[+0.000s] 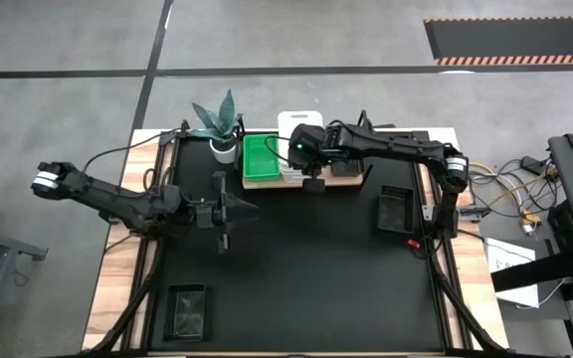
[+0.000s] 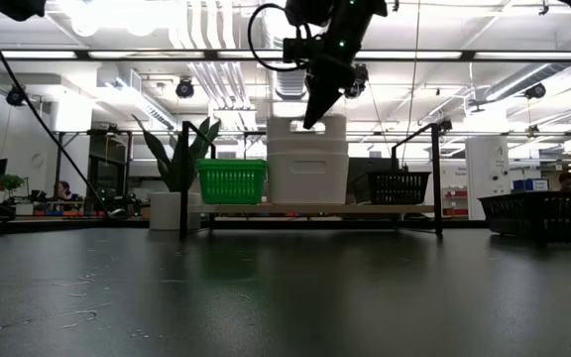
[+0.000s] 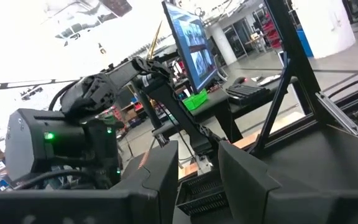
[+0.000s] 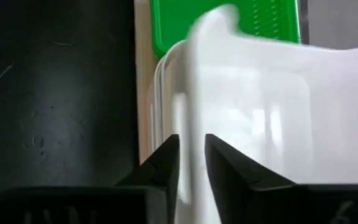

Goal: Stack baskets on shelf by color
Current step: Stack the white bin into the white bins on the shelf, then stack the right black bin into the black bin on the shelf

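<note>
Overhead camera looks straight down, low one level across the table; both share the shelf [image 1: 306,179] [image 2: 315,209]

Even overhead light in the high view, no hard shadows, matte black table [image 1: 296,268] reads flat and dark with little detail. Low view is backlit by ceiling strip lights [image 2: 167,20] blown out to white, tabletop picks up soft reflections of the green basket [image 2: 232,181] and white basket [image 2: 307,159], near table surface is soft. Left wrist view has its upper left corner washed out by glare and the near fingers [image 3: 160,180] out of focus; right wrist view is close-range blurred, white basket rim [image 4: 194,93] smeared, dark fingers [image 4: 229,155] soft-edged.
</note>
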Controlling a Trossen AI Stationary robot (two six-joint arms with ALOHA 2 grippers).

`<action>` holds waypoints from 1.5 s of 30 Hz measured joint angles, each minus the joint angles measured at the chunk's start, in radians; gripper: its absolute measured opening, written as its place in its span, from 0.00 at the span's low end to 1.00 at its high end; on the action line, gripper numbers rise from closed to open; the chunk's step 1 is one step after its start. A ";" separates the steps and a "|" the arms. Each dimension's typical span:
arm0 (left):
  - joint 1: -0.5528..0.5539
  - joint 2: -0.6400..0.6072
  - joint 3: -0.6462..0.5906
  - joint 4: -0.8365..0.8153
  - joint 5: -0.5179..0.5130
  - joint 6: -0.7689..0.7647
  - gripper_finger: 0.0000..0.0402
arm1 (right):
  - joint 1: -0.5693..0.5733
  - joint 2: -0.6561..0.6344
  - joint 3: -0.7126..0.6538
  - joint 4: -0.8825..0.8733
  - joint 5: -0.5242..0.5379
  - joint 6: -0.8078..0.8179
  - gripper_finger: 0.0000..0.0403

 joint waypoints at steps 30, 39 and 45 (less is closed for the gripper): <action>-0.002 0.075 -0.001 0.018 0.007 -0.289 0.25 | 0.085 -0.288 0.000 -0.200 -0.062 0.346 0.28; -0.008 0.273 0.013 0.145 0.016 -0.379 0.25 | 0.234 -0.400 -0.122 -0.244 -0.163 0.619 0.23; -0.018 0.347 0.018 0.205 0.018 -0.419 0.25 | 0.311 -0.456 -0.311 -0.320 -0.213 0.846 0.28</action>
